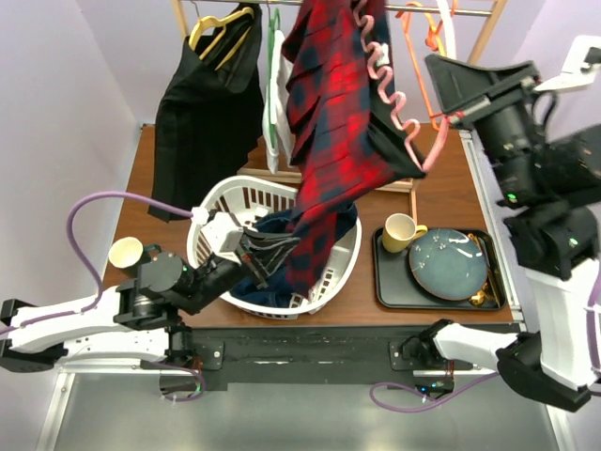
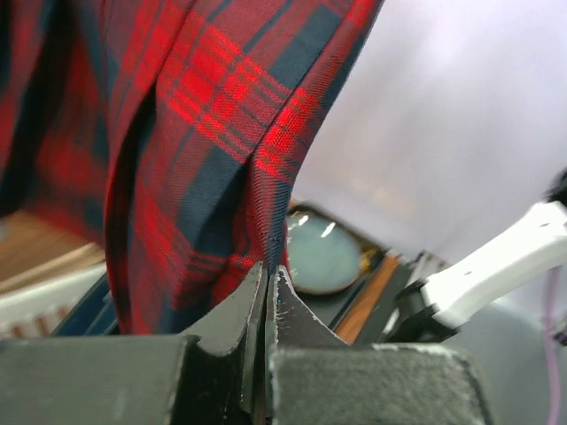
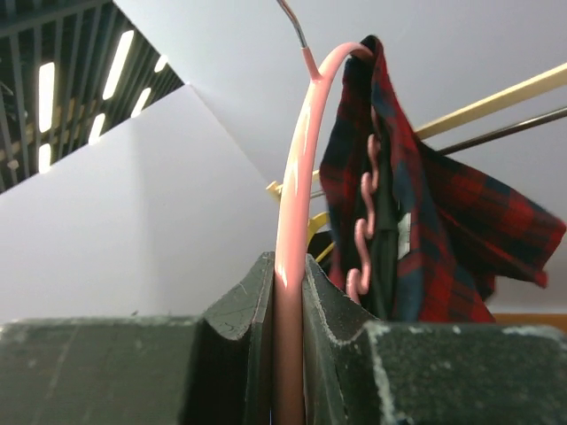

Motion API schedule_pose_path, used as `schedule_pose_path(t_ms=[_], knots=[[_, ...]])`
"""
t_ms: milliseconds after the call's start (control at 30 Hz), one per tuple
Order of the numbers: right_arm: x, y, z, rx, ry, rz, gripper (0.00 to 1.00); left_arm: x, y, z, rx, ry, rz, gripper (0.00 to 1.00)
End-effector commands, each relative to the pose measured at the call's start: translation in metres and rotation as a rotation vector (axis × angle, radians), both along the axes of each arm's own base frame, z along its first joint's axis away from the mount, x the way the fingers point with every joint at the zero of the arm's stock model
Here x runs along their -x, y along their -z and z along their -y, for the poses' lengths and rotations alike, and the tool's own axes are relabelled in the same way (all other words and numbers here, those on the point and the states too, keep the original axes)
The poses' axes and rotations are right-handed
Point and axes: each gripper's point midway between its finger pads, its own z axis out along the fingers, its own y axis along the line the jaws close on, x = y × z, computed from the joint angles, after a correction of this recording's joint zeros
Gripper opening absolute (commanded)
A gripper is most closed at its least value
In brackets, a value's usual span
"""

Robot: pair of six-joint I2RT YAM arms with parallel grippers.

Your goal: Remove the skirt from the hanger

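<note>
Cloth filled the left wrist view: the red plaid skirt (image 2: 204, 133) hung right in front of the lens, and the left gripper (image 2: 267, 279) had its jaws pinched tight on a fold at the skirt's lower edge. The overhead camera showed that grip at the skirt's edge. The right wrist view looked upward and showed the right gripper (image 3: 288, 283) clamped on the smooth bar of the pink hanger (image 3: 299, 159), with the skirt draped over the hanger's wavy side below the rail (image 3: 496, 99).

Only the top view gave the whole layout. The skirt stretched from the hanger down to the white basket (image 1: 211, 202), its lower end over the blue clothes (image 1: 252, 287) inside. The left arm lay low along the table's near edge, its wrist reaching over the basket. The right arm stood raised at the right side, its forearm angled toward the rail, holding the hanger's lower end with the hanger tilted. A tray (image 1: 385, 282) with a plate (image 1: 449, 263) and a yellow mug (image 1: 402, 232) sat just right of the basket.
</note>
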Motion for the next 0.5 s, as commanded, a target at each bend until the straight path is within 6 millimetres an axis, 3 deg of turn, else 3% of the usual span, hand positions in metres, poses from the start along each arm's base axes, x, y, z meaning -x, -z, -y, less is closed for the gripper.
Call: schedule_pose_path(t_ms=[0,100,233,333,367,433,467], knots=[[0.094,-0.093,0.069,-0.109,0.118,0.358,0.0,-0.014,0.034,-0.03,-0.117,-0.128,-0.076,0.0],[0.104,-0.084,0.073,-0.06,0.132,0.355,0.0,-0.014,0.031,-0.041,-0.094,-0.144,-0.082,0.0],[0.109,-0.056,0.064,0.035,0.075,0.282,0.0,-0.017,0.017,-0.051,-0.062,-0.174,-0.076,0.0],[0.119,-0.026,0.052,0.118,-0.001,0.251,0.0,-0.021,-0.001,-0.052,-0.06,-0.193,-0.048,0.0],[0.12,-0.018,0.051,0.136,-0.004,0.238,0.0,-0.021,-0.017,-0.056,-0.045,-0.199,-0.031,0.0],[0.126,0.003,0.047,0.215,-0.034,0.214,0.0,-0.026,-0.022,-0.053,-0.076,-0.227,-0.022,0.0],[0.133,0.004,0.047,0.238,-0.043,0.219,0.0,-0.028,-0.035,-0.057,-0.063,-0.243,-0.009,0.0]])
